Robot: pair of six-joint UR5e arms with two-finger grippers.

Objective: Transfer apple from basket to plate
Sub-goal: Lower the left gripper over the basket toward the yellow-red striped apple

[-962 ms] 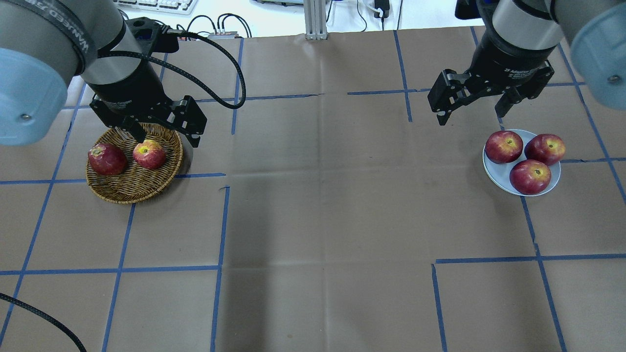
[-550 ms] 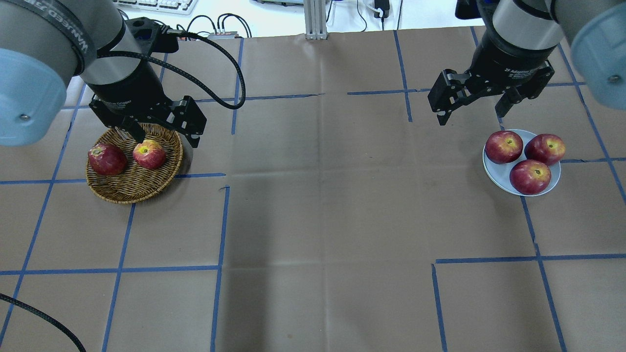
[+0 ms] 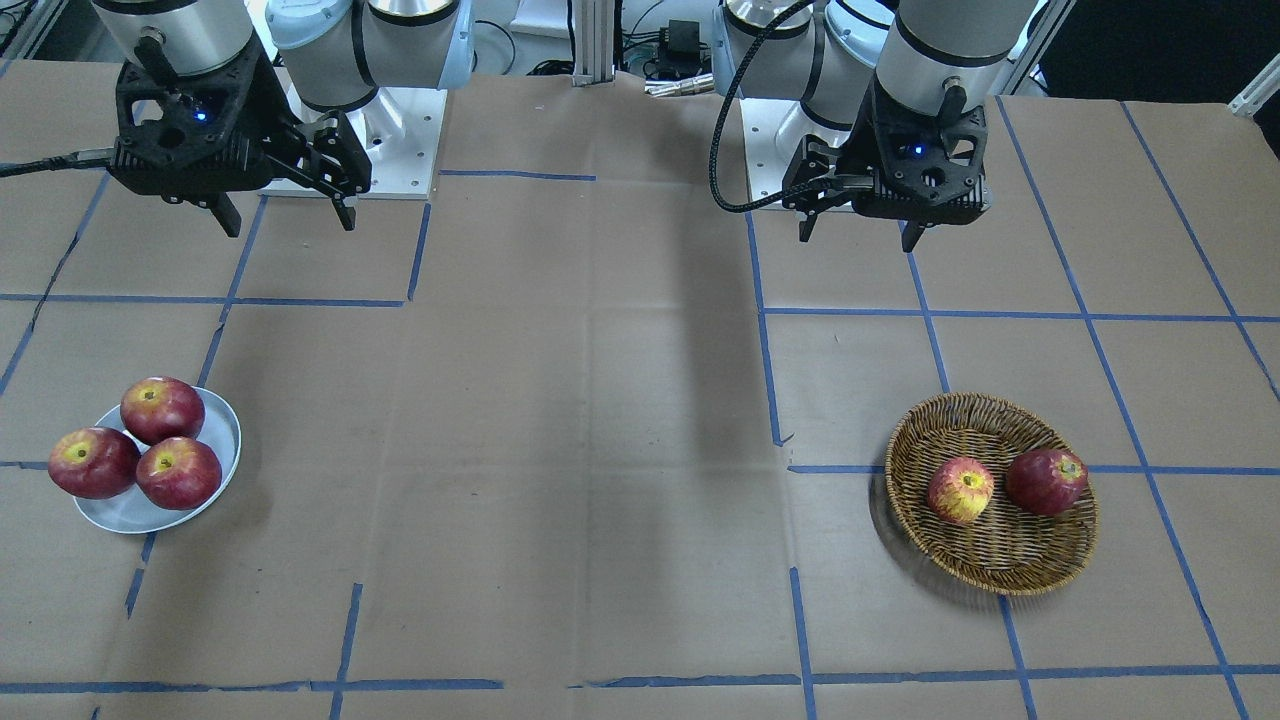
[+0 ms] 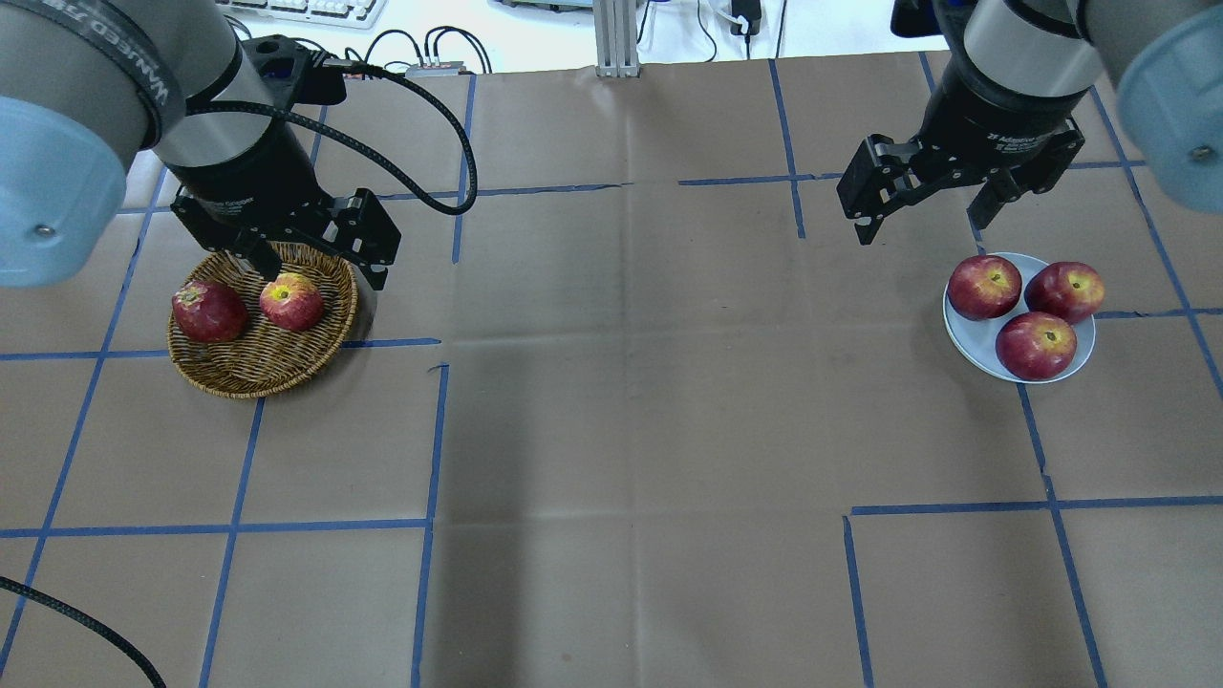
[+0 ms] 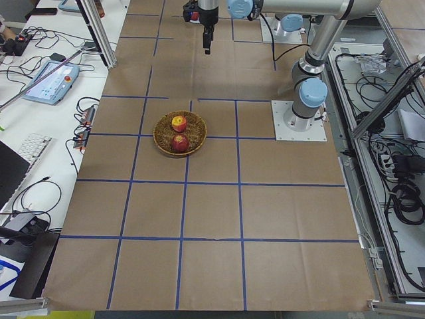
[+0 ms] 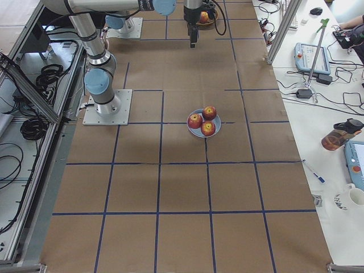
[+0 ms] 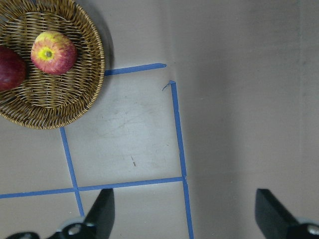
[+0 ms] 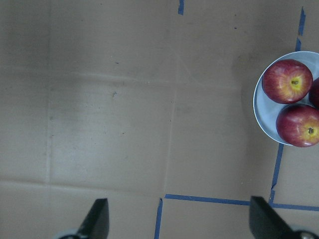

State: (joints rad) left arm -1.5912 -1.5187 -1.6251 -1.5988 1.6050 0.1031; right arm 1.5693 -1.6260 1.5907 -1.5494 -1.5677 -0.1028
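only a slight shift of the left gripper (image 4: 323,270), spread wide and empty, is noted near the basket (image 4: 239,387); the apple (image 4: 291,300) is not yet grasped.

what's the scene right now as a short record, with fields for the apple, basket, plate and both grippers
apple: red streaked with yellow, lying in the basket, stem end up
basket: holds the apple and a dark red apple, side by side
plate: three red apples on it, little bare room left
left gripper: open, empty, raised clear of the basket
right gripper: open, empty, raised clear of the plate
task state: apple not yet grasped
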